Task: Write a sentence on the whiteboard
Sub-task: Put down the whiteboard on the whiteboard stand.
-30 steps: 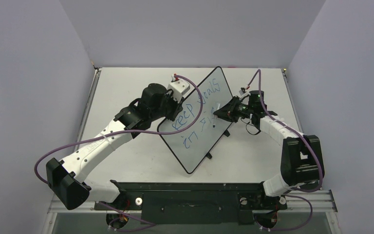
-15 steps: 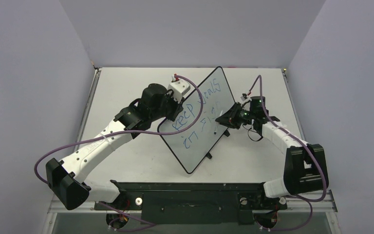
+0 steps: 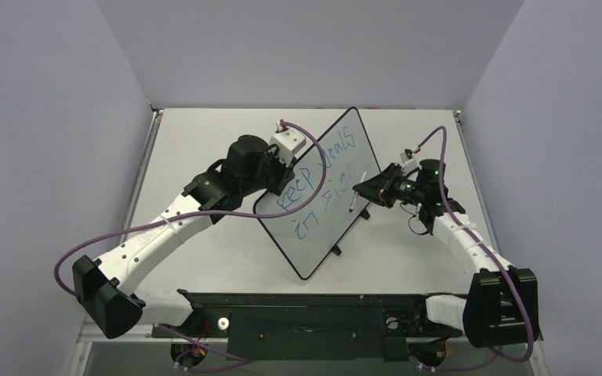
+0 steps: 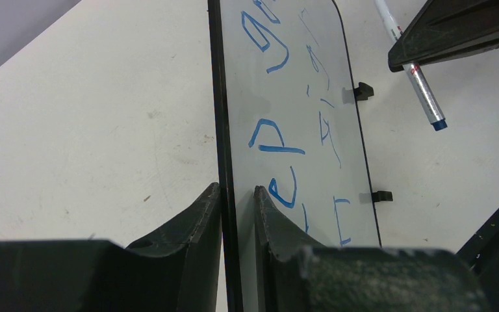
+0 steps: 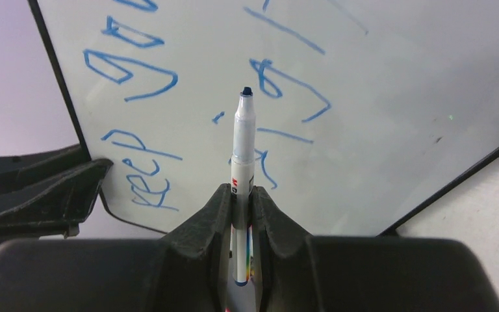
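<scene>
Whiteboard (image 3: 313, 249) stood propped mid-table, and the blue sentence (image 3: 319, 182) looked unfinished on its second line. Your left gripper (image 4: 234, 195) pinched its 9 o'clock rim. Your right gripper (image 5: 242, 195), at 3 o'clock, clamped the marker (image 5: 243, 140), tip off the surface. Next you needed to move the marker away from the board.

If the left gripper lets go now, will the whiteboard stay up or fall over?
Probably falls: the whiteboard leans on one long edge, with only two small clip feet there. It looks thin and stiff, likely light, as the left gripper holds it by the rim alone.
</scene>
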